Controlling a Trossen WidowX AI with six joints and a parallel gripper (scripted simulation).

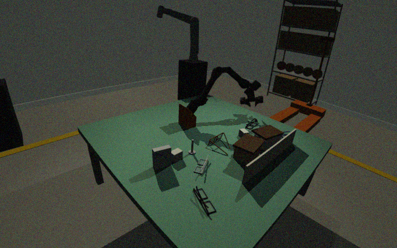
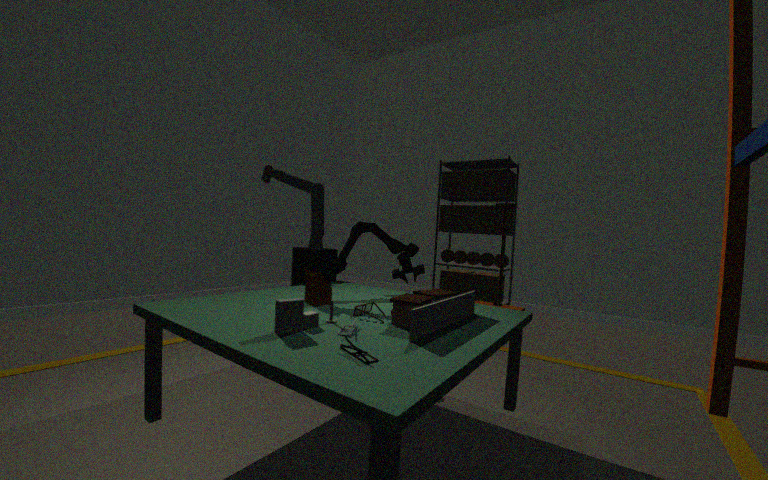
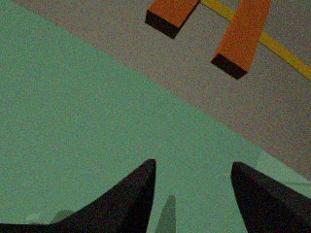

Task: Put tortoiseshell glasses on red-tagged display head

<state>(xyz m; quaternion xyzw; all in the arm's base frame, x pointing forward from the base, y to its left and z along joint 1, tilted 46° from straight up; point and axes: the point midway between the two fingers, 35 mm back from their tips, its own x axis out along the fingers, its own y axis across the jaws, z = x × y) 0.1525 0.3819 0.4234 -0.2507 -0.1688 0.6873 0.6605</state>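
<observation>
My gripper (image 1: 252, 104) (image 2: 410, 280) (image 3: 193, 169) is part-way open and empty, fingers pointing down, high above the table's far right part. Brownish thin-framed glasses (image 1: 216, 137), the likeliest tortoiseshell pair, stand mid-table with temples spread. Dark glasses (image 1: 252, 124) lie at the back right, roughly below my gripper; their colour is unclear. Two brown-topped blocks (image 1: 248, 142) (image 1: 268, 131) stand behind the long panel. I cannot make out a display head or a red tag in this dim light.
A long upright panel (image 1: 270, 156) (image 2: 444, 316) stands at the right. Grey glasses (image 1: 201, 166), black glasses (image 1: 203, 201) (image 2: 357, 353), a thin post (image 1: 192, 146), a dark upright block (image 1: 161, 159) and an orange-brown panel (image 1: 187, 117) also stand or lie on the table (image 1: 117, 137).
</observation>
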